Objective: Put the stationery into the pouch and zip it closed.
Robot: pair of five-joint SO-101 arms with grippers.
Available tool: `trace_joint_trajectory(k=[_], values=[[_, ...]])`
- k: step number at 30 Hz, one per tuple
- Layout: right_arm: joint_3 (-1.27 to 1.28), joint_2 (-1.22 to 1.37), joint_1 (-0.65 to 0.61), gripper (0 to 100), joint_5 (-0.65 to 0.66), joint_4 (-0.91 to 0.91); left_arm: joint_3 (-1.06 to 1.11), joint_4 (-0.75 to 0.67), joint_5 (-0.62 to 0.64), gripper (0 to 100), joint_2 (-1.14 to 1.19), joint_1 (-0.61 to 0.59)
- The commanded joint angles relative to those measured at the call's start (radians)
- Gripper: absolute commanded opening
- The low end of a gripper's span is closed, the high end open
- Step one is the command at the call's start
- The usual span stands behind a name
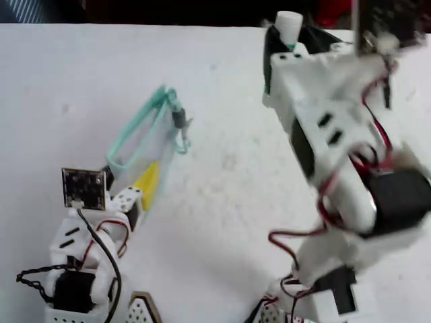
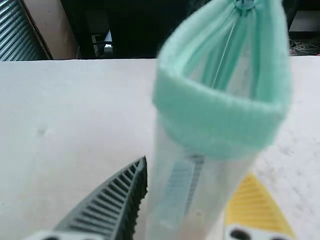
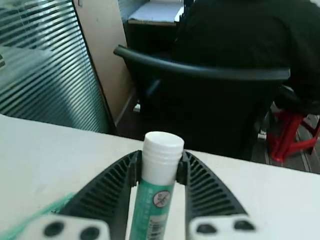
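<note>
Gripping the glue stick (image 3: 159,200) across its cap, the right gripper (image 3: 159,167) has both dark ribbed jaws clamped on it, and the white cap (image 3: 163,147) sits between the fingertips.

Stick: a rigid, smooth plastic cylinder with a green label. Judged light and hard, not fragile, but slick enough to twist or slide if the clamp slackens. The best hold is mid-barrel, which leaves the cap end free to lead into the opening. The high view places it near the table's (image 1: 222,222) far edge, well apart from the pouch (image 1: 145,141).

Pouch: clear soft film walls with a teal fabric zipper band (image 2: 220,115). The mouth gapes open and is not yet zipped. Judged very light and floppy; likely to fold or skid under a push, so it needs bracing. Take hold on the film wall below the band, not on the band itself.

The left gripper (image 2: 185,210) is pinching that wall at the near end, with a dark ribbed jaw on one side and a yellow jaw on the other. The dark zipper pull (image 1: 178,120) sits at the band's far end.

Table: plain white and matte.
</note>
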Motion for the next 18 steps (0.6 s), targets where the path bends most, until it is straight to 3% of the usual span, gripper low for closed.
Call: trace_joint_trajectory(k=[1, 12, 18], values=[[-0.005, -0.099, 0.002, 1.7, 0.012, 0.021, -0.025, -0.015, 0.009, 26, -0.001, 0.013], [0.393, -0.378, -0.013, 1.7, 0.008, -0.004, -0.031, 0.011, 0.009, 29, -0.001, 0.013], [0.488, -0.418, -0.228, 1.7, 0.011, 0.008, -0.031, 0.011, 0.008, 29, -0.001, 0.013]])
